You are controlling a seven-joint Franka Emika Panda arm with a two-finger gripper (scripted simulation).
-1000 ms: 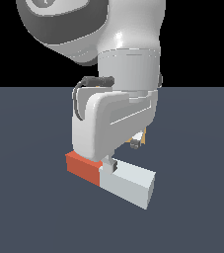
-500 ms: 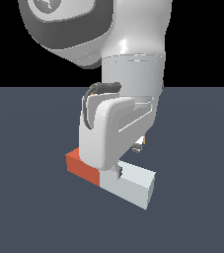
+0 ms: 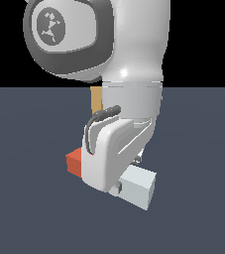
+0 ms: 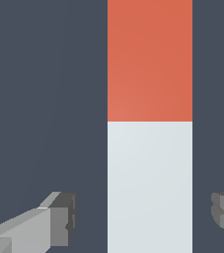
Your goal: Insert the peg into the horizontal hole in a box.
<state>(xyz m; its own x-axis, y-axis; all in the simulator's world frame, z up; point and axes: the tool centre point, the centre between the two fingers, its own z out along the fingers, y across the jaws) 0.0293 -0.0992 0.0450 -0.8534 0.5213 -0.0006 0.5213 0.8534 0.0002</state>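
As rendered, the peg (image 4: pixel 149 123) is judged stiff, light and smooth-faced: a square-section bar, red-orange at one end, pale grey-white along the rest, lying flat on the dark desk (image 3: pixel 29 208). The jaws are spread open, astride the pale part, fingers (image 4: pixel 59 222) clear of it; a grip there is favoured.

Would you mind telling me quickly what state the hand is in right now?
Hand: open, its fingers on either side of the peg, with gaps both sides; holding nothing.
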